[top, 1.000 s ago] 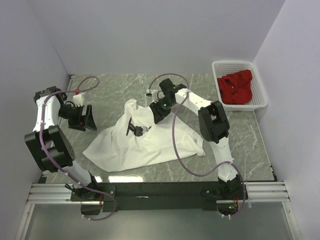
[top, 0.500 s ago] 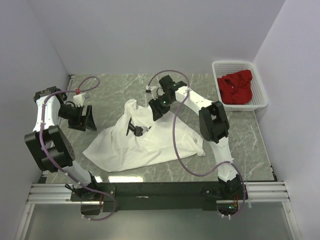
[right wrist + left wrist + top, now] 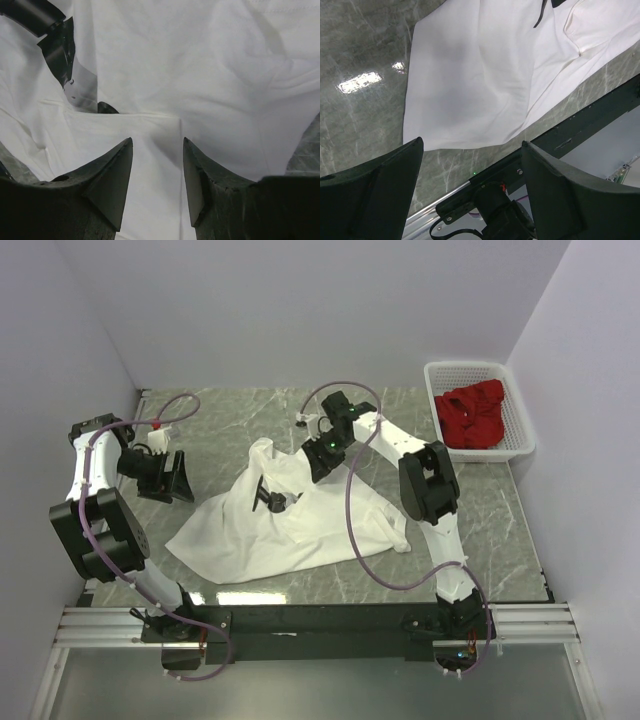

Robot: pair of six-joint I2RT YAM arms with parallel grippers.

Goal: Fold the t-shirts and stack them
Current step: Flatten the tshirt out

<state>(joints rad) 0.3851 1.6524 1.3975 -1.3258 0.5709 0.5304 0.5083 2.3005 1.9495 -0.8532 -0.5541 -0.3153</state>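
The white slotted basket (image 3: pixel 470 366) stands at the far right corner of the tabletop (image 3: pixel 220 430). The deep red t-shirt (image 3: pixel 470 418) lies bunched inside it, not folded.

The white t-shirt (image 3: pixel 300 530) lies on the tabletop to the left of the basket, well apart from it. It is spread loose and rumpled, not folded. Its far edge, on the side away from the basket, rises in a soft peak. Its near corner on that same side lies flat on the marble.

The right hand (image 3: pixel 312 475) is left of the basket, low over the far part of the white t-shirt. In the right wrist view the right hand (image 3: pixel 156 145) stands about half open. White cloth fills the gap beyond the two fingers, with a crease running down through it. No cloth is seen pinched between them, and I cannot tell whether the tips touch the shirt.

A dark print shows on the shirt just past this hand, on the side away from the basket. What it pictures I cannot tell.

The left hand (image 3: pixel 170 485) is the farthest thing from the basket. It sits beyond the shirt's left edge, over bare tabletop. Its fingers are spread wide and it holds nothing. In the left wrist view the left hand (image 3: pixel 472 145) frames the flat corner of the white t-shirt (image 3: pixel 470 75), with the dark frame rail (image 3: pixel 570 135) nearer the arm bases.
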